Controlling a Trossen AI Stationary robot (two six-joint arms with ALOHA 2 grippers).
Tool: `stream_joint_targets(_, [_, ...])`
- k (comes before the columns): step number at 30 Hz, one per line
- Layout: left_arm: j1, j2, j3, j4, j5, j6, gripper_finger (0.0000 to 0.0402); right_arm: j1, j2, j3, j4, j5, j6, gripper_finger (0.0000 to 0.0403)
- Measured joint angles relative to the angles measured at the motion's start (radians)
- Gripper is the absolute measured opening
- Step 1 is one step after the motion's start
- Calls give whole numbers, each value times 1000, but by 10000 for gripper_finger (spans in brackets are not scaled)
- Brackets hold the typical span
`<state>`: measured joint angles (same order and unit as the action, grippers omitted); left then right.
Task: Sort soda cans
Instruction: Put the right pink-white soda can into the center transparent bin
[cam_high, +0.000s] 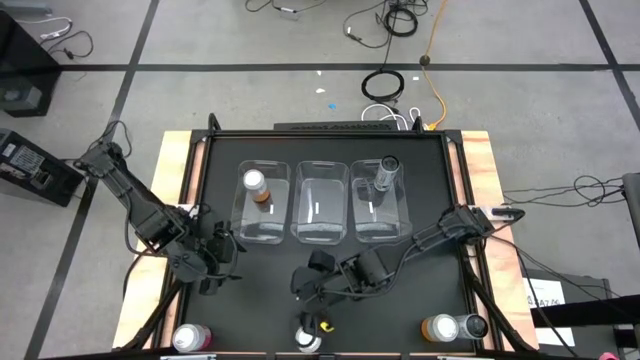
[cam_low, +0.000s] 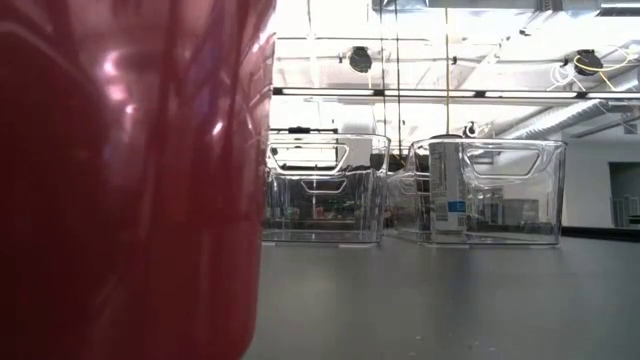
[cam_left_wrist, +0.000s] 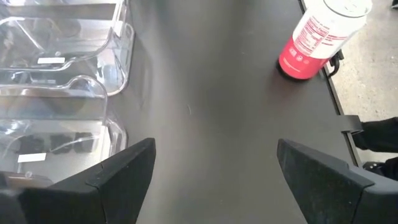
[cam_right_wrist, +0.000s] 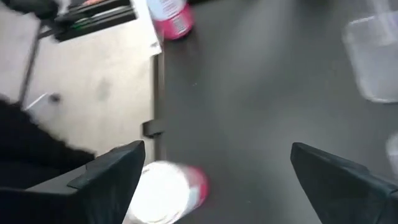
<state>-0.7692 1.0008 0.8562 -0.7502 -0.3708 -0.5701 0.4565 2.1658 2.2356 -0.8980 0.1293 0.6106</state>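
Pink-bodied, silver-topped soda can was stood at the black counter's near-left corner; thin, smooth metal was judged light, slippery and dentable, best gripped mid-body. Just beyond it, the left pincer was held high and wide open. Mid-counter, the right pincer, reached leftward, was spread wide over another pink can.

We see three clear plastic bins side by side on a black table, cables strewn beyond.
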Motion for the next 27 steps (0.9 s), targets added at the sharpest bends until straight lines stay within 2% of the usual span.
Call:
stream_joint_targets(5, [0,0,0,0,4,0,345,1,0,0,15,-5,12,390])
stream_joint_targets(10, [0,0,0,0,4,0,345,2,0,0,62,-4,133,390])
stream_joint_targets(21, [0,0,0,0,4,-1,345,7,12,1,61,3,138,389])
stream_joint_targets(27, [0,0,0,0,4,-3,345,48,13,1,22,90,127,389])
